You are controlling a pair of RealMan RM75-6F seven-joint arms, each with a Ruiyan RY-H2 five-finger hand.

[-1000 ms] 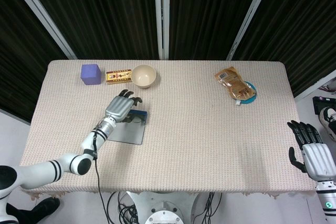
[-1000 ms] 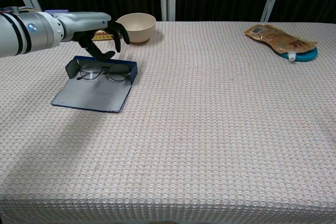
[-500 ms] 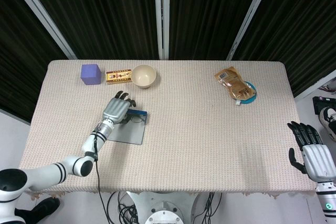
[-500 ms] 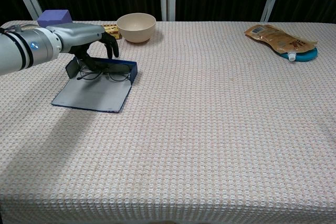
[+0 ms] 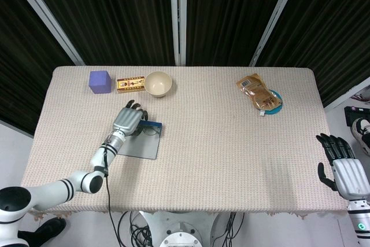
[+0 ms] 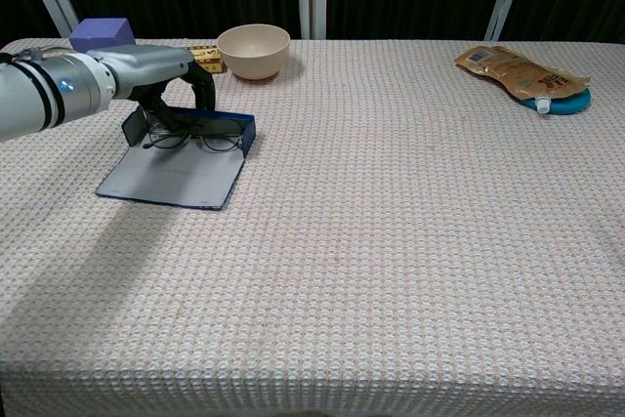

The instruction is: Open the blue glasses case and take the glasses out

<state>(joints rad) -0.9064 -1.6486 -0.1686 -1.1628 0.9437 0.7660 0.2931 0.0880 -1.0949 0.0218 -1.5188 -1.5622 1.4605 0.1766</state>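
Since the earlier frames the left robot hand (image 6: 156, 80) has been lowered, fingers curled down, around the back wall of the opened flat blue glasses case (image 6: 176, 178) at the frame's upper left, so shifting the case with the thin dark-framed glasses still inside is judged imminent, though a firm pinch cannot be told.

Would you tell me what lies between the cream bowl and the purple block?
A small gold box lies between the bowl and the purple block, clearest in the head view.
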